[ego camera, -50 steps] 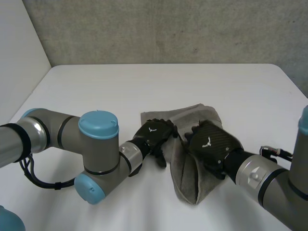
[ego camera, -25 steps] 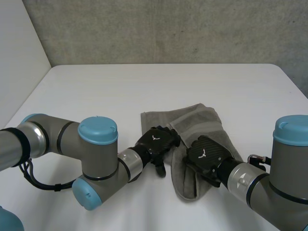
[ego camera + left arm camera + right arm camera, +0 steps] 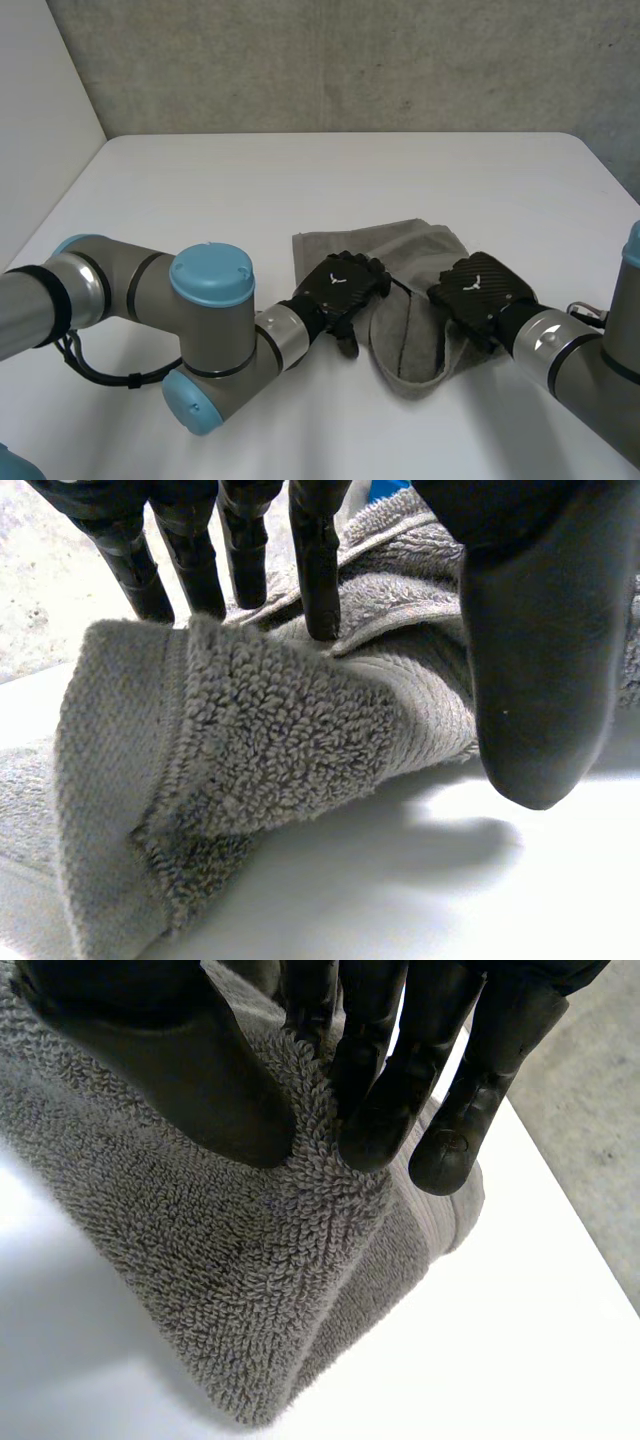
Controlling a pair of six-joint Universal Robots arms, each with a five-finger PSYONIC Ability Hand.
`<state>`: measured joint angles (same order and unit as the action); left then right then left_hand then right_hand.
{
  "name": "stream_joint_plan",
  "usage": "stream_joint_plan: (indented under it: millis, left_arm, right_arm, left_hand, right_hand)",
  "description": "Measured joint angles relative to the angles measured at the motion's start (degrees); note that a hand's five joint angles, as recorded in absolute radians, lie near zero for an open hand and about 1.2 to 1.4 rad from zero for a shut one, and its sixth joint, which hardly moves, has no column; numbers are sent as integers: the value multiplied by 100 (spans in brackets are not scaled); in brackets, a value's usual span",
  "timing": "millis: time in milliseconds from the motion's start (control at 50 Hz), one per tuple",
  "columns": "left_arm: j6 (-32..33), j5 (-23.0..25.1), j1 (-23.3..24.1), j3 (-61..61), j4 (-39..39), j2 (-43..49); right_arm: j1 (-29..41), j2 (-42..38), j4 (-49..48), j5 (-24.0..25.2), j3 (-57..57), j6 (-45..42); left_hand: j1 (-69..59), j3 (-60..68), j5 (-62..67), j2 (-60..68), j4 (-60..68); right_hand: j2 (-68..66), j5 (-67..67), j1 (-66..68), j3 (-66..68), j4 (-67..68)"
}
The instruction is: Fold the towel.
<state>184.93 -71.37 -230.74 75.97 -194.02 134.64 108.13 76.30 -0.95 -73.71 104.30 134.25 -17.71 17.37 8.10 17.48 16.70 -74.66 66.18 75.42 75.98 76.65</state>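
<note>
Rough grey wall [image 3: 350, 60] behind, smooth white bench [image 3: 200, 190], grey towel [image 3: 410, 345] bunched near its front between the arms. Left hand [image 3: 340, 285] presses straight fingers on the towel's left part, thumb clear; right hand [image 3: 480, 290] pinches a raised ridge at the right. The risk, I'd say: that slick top lets the pressed side slide, skewing the fold

White table [image 3: 300, 180] is lit evenly, soft light. Bkgd is taken up by grey speckled concrete wall [image 3: 350, 60]; plain white wall [image 3: 40, 110] is joined to it at head view's L.
</note>
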Motion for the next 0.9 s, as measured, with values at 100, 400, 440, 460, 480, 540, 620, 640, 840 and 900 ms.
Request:
stream_joint_plan:
  millis: [100,400,440,460,480,540,620,640,840,900]
  left_arm:
    - [-12,3,65,-31,1,-5]
    - [-325,10,383,-93,-231,-48]
    - [-398,10,399,-95,-259,-60]
    - [-445,9,407,-95,-274,-67]
    - [-493,10,412,-95,-285,-72]
    - [-570,9,416,-92,-295,-77]
    - [-663,9,414,-85,-298,-93]
    - [-694,9,412,-85,-298,-106]
    - [-1333,-6,323,-69,-398,-408]
    - [-1445,-20,267,-27,-498,-521]
  right_arm:
    - [-178,56,-2,0,49,78]
    - [-384,221,-13,-3,167,223]
    - [-414,247,-15,-3,176,229]
    - [-437,263,-17,-3,181,238]
    - [-461,279,-17,-4,186,254]
    - [-510,304,-17,-2,190,314]
    - [-571,336,-15,3,186,418]
    - [-586,346,-14,3,182,437]
    - [-615,498,-17,-55,32,553]
    - [-598,599,-14,-80,-45,624]
  left_hand:
    - [-84,107,95,91,138]
    - [-613,613,573,585,641]
    - [-748,742,710,715,789]
    - [-984,983,952,960,1039]
    - [-1259,1262,1227,1252,1332]
    - [-2777,2873,2728,2887,2881]
    - [-5169,5242,5156,5341,5359]
    - [-5453,5694,5508,5712,5804]
    - [-5523,5909,5666,5917,6067]
    - [-5524,5909,5667,5917,6088]
  right_hand:
    - [0,0,0,0,0]
    - [0,0,1,0,1]
    - [0,0,1,0,2]
    - [0,0,1,0,2]
    - [0,0,1,0,2]
    - [0,0,1,0,2]
    - [0,0,1,0,2]
    - [0,0,1,0,3]
    - [0,0,1,0,27]
    - [0,0,1,0,27]
